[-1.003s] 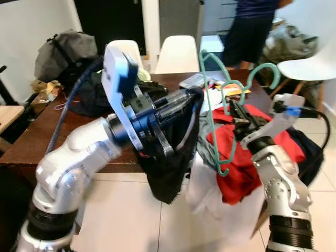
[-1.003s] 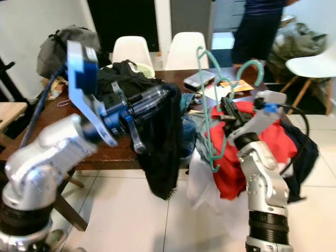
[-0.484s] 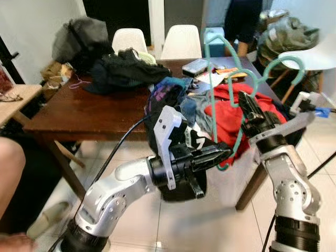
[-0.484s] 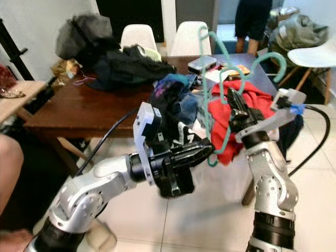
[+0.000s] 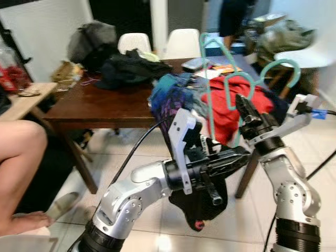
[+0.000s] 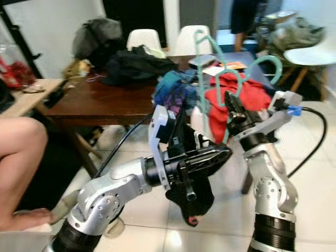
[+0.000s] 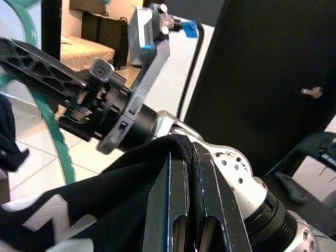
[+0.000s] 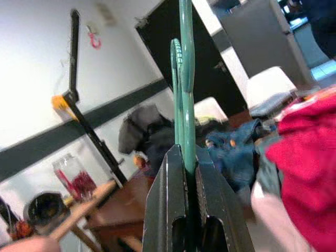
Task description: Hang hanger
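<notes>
hanger (image 5: 212, 79): smooth teal plastic | table (image 5: 105, 107): glossy dark wood

Two robot arms are counted, each ending in one gripper of two black fingers — the left gripper (image 5: 239, 156) and the right gripper (image 5: 242, 106). Green hangers (image 5: 210, 79): one hook is seen above the right gripper, so one hanger is counted, held between its fingers in the right wrist view. One black garment (image 5: 202, 197) is counted at the left gripper. One dark wooden table (image 5: 100, 107) is shown, carrying three heaps of clothing — one black (image 5: 131, 65), one blue (image 5: 173, 92), one red (image 5: 239, 102). White chairs (image 5: 181, 42): three are counted. One grey bag (image 5: 94, 39) is seen. Persons: one bare leg (image 5: 21, 157) at the left and one standing figure (image 5: 231, 16) behind.
</notes>
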Robot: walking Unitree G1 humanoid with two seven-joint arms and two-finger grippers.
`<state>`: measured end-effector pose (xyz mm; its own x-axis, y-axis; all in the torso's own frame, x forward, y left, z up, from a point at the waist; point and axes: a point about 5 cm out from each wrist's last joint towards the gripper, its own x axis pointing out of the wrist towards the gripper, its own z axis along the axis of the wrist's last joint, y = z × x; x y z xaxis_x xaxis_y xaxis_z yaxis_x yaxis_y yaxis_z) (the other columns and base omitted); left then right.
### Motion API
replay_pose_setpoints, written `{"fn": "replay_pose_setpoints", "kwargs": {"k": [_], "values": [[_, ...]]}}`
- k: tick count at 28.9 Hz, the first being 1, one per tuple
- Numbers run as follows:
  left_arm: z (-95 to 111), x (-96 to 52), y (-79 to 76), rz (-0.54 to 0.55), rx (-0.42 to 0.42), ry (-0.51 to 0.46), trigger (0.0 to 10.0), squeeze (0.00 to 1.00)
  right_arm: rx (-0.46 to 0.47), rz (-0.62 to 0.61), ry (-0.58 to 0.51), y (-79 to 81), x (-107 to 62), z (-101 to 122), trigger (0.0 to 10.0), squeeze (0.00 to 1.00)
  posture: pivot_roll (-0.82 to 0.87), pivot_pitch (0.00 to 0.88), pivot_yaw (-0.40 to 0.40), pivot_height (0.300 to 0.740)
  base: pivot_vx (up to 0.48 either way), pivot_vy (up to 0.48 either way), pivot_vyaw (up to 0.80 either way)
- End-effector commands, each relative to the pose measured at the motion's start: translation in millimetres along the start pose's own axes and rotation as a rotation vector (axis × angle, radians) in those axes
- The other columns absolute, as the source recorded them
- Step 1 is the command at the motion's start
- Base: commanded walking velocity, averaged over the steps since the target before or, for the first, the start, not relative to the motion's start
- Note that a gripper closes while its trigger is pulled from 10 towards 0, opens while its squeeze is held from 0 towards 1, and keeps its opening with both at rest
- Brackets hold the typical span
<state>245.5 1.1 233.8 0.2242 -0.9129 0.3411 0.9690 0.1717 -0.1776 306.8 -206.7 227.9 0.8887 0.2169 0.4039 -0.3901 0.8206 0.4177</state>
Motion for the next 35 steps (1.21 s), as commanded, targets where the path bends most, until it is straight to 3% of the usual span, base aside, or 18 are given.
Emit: {"fn": "replay_pose_setpoints", "kwargs": {"k": [1, 11, 12, 14, 15, 16, 21, 22, 23, 24, 25, 26, 27, 28, 31, 32, 33, 35], "values": [[-1.0, 0.5, -2.6, -0.017, -0.004, -0.007, 10.0, 0.0, -0.002, -0.009, 0.029, 1.6, 1.5, -6.9, 10.0, 0.0, -0.03, 0.0, 0.036, 0.74, -0.349, 0.0, 0.0], [-9.8, -2.8, 3.3, 0.015, 0.012, 0.028, 10.0, 0.0, -0.057, -0.122, 0.128, -15.3, -0.8, -18.8, 10.0, 0.0, -0.04, 0.0, 0.034, 0.74, -0.342, 0.0, -0.41], [-13.9, -13.5, 17.0, 0.078, 0.063, 0.077, 10.0, 0.0, -0.062, -0.159, 0.151, -23.0, -4.3, -21.8, 10.0, 0.0, -0.04, 0.0, 0.032, 0.74, -0.292, 0.0, -0.8], [-14.3, -18.1, 22.3, 0.101, 0.083, 0.093, 10.0, 0.0, -0.065, -0.171, 0.159, -25.6, -5.7, -22.8, 10.0, 0.0, -0.04, 0.0, 0.032, 0.74, -0.292, 0.0, -0.8], [-13.0, -24.3, 29.6, 0.128, 0.14, 0.124, 10.0, 0.0, -0.071, -0.182, 0.167, -27.8, -6.7, -23.4, 10.0, 0.0, -0.04, 0.0, 0.031, 0.74, 0.0, 0.0, -0.8], [-7.0, -36.5, 48.8, 0.2, 0.292, 0.217, 10.0, 0.0, -0.08, -0.196, 0.177, -30.4, -7.3, -24.2, 10.0, 0.0, -0.05, 0.0, 0.027, 0.74, 0.0, 0.0, -0.8], [0.0, -44.9, 62.4, 0.247, 0.393, 0.286, 10.0, 0.0, -0.093, -0.199, 0.188, -31.2, -6.9, -24.8, 10.0, 0.0, -0.05, 0.0, 0.027, 0.74, 0.0, 0.0, -0.8], [8.8, -55.1, 75.8, 0.288, 0.508, 0.365, 10.0, 0.0, -0.11, -0.192, 0.2, -30.7, -6.6, -25.1, 10.0, 0.0, -0.05, 0.0, 0.029, 0.74, 0.0, 0.0, -0.8], [8.8, -55.1, 75.8, 0.288, 0.508, 0.365, 10.0, 0.0, -0.11, -0.192, 0.2, -30.7, -6.6, -25.1, 10.0, 0.0, -0.05, 0.0, 0.029, 0.74, 0.0, 0.0, -0.8], [17.2, -63.9, 86.3, 0.322, 0.6, 0.43, 10.0, 0.0, -0.124, -0.186, 0.21, -30.5, -6.2, -25.5, 10.0, 0.0, -0.06, 0.0, 0.029, 0.74, 0.0, 0.0, -0.8], [17.2, -63.9, 86.3, 0.322, 0.6, 0.43, 10.0, 0.0, -0.124, -0.186, 0.21, -30.5, -6.2, -25.5, 10.0, 0.0, -0.06, 0.0, 0.029, 0.74, 0.0, 0.0, -0.8], [32.3, -77.6, 98.7, 0.354, 0.71, 0.509, 10.0, 0.0, -0.149, -0.177, 0.224, -30.4, -7.0, -25.1, 10.0, 0.0, -0.06, 0.0, 0.034, 0.74, 0.0, 0.0, -0.8], [32.3, -77.6, 98.7, 0.354, 0.71, 0.509, 10.0, 0.0, -0.149, -0.177, 0.224, -30.4, -7.0, -25.1, 10.0, 0.0, -0.06, 0.0, 0.034, 0.74, 0.0, 0.0, -0.8], [48.8, -89.4, 106.8, 0.364, 0.78, 0.556, 10.0, 0.0, -0.175, -0.166, 0.238, -30.9, -8.6, -24.1, 10.0, 0.0, -0.07, 0.0, 0.038, 0.74, 0.0, 0.0, -0.8], [48.8, -89.4, 106.8, 0.364, 0.78, 0.556, 10.0, 0.0, -0.175, -0.166, 0.238, -30.9, -8.6, -24.1, 10.0, 0.0, -0.07, 0.0, 0.038, 0.74, 0.0, 0.0, -0.8], [63.6, -97.1, 110.4, 0.351, 0.808, 0.568, 10.0, 0.0, -0.198, -0.156, 0.25, -32.2, -10.7, -22.3, 10.0, 0.0, -0.07, 0.0, 0.041, 0.74, 0.0, 0.0, -0.8], [63.6, -97.1, 110.4, 0.351, 0.808, 0.568, 10.0, 0.0, -0.198, -0.156, 0.25, -32.2, -10.7, -22.3, 10.0, 0.0, -0.07, 0.0, 0.041, 0.74, 0.0, 0.0, -0.8], [84.7, -102.4, 108.4, 0.258, 0.768, 0.519, 10.0, 0.0, -0.245, -0.138, 0.271, -36.9, -14.8, -17.0, 10.0, 0.0, -0.07, 0.0, 0.046, 0.74, 0.0, 0.0, -0.8]]}}
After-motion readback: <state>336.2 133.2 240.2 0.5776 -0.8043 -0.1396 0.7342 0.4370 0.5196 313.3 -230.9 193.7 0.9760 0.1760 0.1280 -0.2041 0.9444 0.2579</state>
